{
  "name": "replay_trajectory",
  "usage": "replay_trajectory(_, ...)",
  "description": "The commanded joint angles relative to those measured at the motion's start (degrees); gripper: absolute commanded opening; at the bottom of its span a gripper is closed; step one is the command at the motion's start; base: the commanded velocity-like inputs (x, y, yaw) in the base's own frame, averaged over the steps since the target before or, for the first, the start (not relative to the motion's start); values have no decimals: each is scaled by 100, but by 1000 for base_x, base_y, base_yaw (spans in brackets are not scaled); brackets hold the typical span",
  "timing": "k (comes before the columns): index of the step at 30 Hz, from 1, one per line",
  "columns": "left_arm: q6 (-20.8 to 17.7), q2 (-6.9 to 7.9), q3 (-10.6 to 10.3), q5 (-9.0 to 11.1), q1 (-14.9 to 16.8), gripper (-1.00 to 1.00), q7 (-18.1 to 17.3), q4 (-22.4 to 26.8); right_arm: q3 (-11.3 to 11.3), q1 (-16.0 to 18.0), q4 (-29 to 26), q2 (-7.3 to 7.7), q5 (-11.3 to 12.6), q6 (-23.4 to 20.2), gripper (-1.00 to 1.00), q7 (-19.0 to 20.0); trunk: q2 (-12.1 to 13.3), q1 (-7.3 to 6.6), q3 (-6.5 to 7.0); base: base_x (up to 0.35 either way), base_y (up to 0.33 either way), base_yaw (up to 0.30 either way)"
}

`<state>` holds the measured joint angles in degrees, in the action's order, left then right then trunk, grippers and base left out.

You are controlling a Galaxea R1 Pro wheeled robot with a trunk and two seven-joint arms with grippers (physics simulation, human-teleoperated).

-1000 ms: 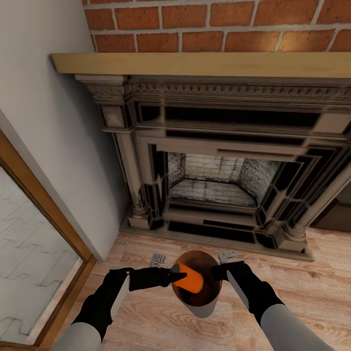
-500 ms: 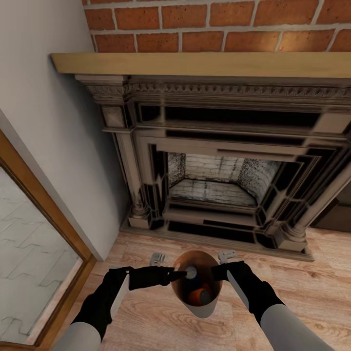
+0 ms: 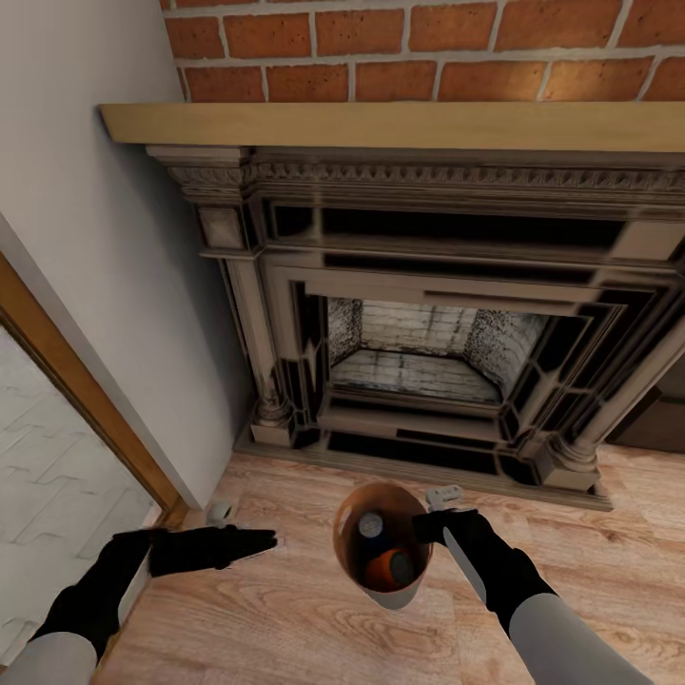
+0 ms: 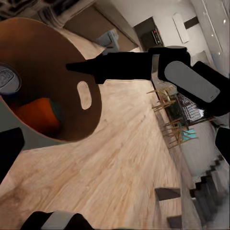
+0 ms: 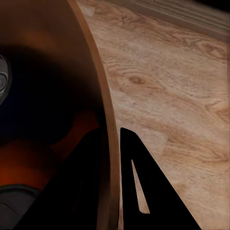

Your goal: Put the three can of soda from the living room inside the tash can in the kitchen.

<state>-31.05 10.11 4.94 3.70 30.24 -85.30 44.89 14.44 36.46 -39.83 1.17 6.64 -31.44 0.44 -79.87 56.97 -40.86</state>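
Right gripper (image 3: 425, 526): fingers pinching the rim of the tash can (image 3: 360, 557), one inside the wall, one outside; the bin hangs above the wood floor (image 3: 285, 618) before the fireplace (image 3: 428, 362), an orange can (image 3: 388, 568) and a dark silver-topped can (image 3: 370, 524) lying inside. Left gripper (image 3: 271, 542): well apart from the bin on its window side, spread of its fingers not discernible. Handling advice: keep the rim clamp firm and the bin upright while carrying; since half a second ago the left arm has swung clear of the mouth.
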Motion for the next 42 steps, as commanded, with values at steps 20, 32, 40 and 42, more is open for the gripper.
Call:
replay_trajectory(20,2294,1438,806,-12,-1,100,486,-3505,-2,2,-41,6,66,76,-100,49,0,0,0,0,0,0)
replay_trajectory(32,2558,1435,925,16,-1,100,112,-2804,-4,2,-268,23,87,276,-100,94,0,0,0,0,0,0)
replay_trajectory(40,2560,1423,930,16,-1,100,101,-2783,-1,2,-280,23,92,287,-100,96,0,0,0,0,0,0)
replay_trajectory(42,2560,1423,930,16,-1,100,101,-2784,3,2,-280,19,92,287,-100,96,0,0,0,0,0,0)
